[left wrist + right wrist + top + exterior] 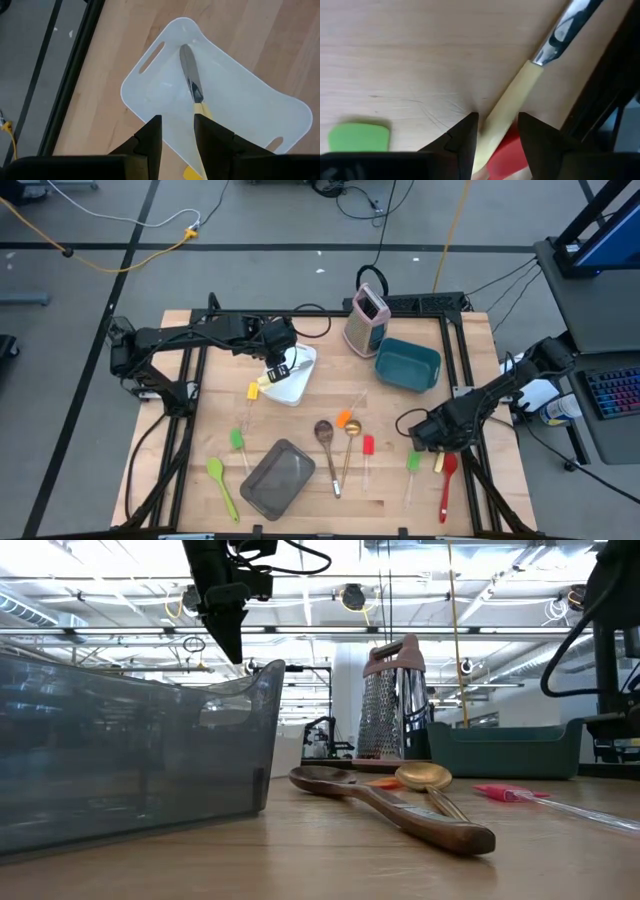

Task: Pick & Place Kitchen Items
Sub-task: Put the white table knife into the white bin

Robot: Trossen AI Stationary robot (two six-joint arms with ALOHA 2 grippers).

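Note:
A yellow-handled knife [190, 75] lies in the white tray [297, 380], its blade on the tray floor and its handle [254, 390] over the near rim. My left gripper [177, 137] hangs open above it, holding nothing. At the near right, my right gripper [497, 132] is low over the table and open. Its fingers stand on either side of the handle of a second yellow-handled knife [512, 97], which lies flat on the wood. A red spoon [447, 485] and a green spatula [413, 463] lie beside that knife. My right gripper comes from above, pointing steeply down, with its fingers across the knife's yellow handle [495, 127], which runs through the gap between them. Whether the fingers touch the handle, I cannot tell. The knife lies flat on the table.
A grey pan [279, 478] stands near the front edge, with two green spatulas [222, 485] to its left. A wooden spoon [326, 442], gold spoon [351, 442], orange spatula [345, 418] and small red spatula [368, 448] lie mid-table. A box grater [367, 320] and teal bin [408, 365] stand at the back.

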